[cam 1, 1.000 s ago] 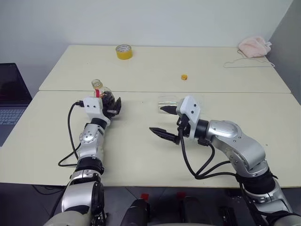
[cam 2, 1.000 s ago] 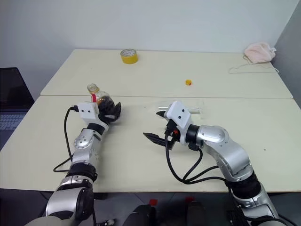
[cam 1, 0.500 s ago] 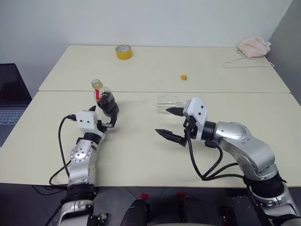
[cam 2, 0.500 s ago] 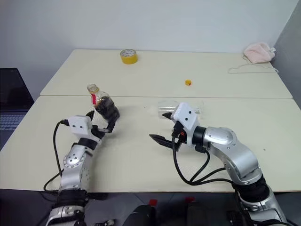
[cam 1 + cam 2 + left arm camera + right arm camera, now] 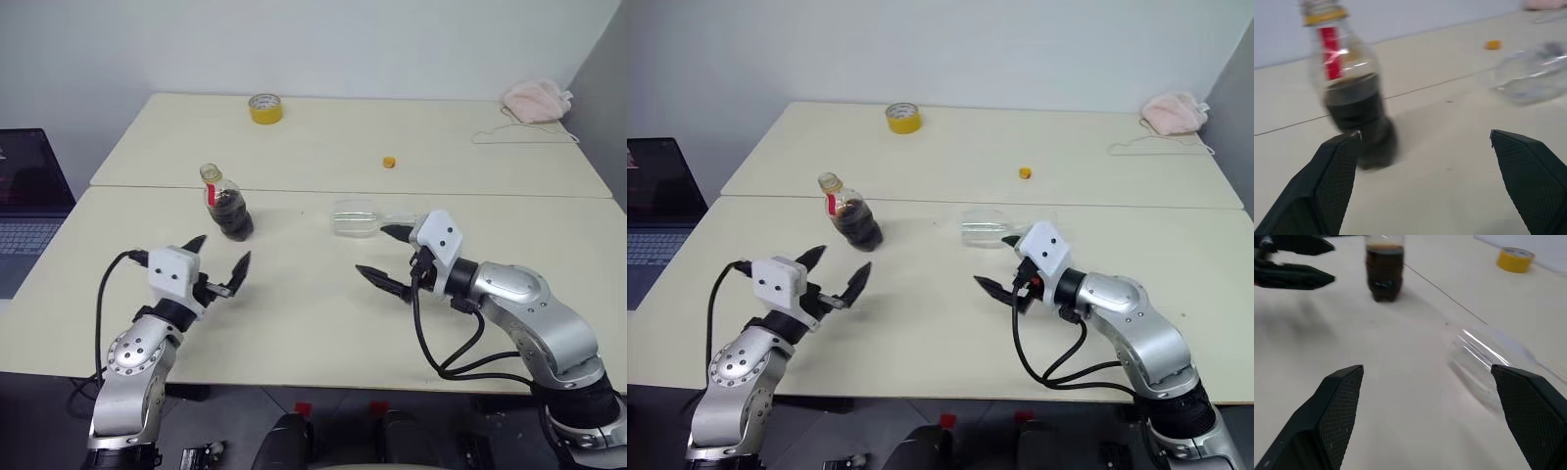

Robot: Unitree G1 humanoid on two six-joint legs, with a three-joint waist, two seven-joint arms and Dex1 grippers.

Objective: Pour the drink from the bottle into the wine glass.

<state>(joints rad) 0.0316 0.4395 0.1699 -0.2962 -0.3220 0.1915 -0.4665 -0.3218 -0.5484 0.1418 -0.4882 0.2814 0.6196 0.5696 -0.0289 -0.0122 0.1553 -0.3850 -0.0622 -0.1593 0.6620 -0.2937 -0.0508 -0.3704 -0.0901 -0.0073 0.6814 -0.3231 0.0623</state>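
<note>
No lettering can be read, not even on the bottle (image 5: 227,208).

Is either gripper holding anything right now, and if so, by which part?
Nothing is held. The left gripper and right gripper are both open and empty; the small clear plastic bottle of dark drink stands alone, and the clear wine glass lies on its side.
</note>
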